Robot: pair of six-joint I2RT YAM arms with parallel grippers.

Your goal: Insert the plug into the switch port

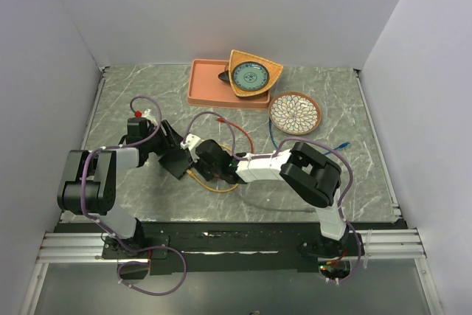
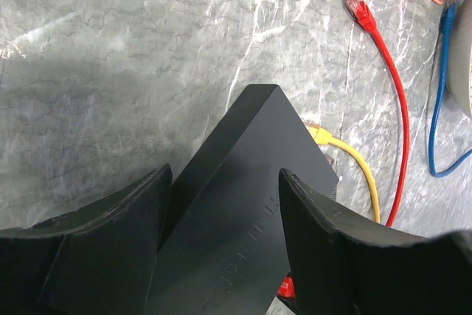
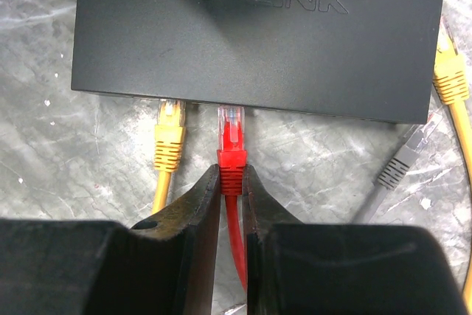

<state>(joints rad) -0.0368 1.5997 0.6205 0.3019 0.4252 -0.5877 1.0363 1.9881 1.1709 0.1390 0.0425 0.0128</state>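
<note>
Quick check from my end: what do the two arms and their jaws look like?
Both are mostly black with blocky joints and one pale link: greyish on the left arm, white on the right arm. A purple cable loops loosely along each. The jaws are matte black, thick, tapering to blunt tips; no markings visible.

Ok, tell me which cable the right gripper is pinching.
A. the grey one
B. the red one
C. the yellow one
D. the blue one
B: in the right wrist view the right gripper is closed on the red cable just behind its plug, which points at the edge of the switch. The yellow plug on the left is in the switch and the grey plug on the right lies free.
</note>
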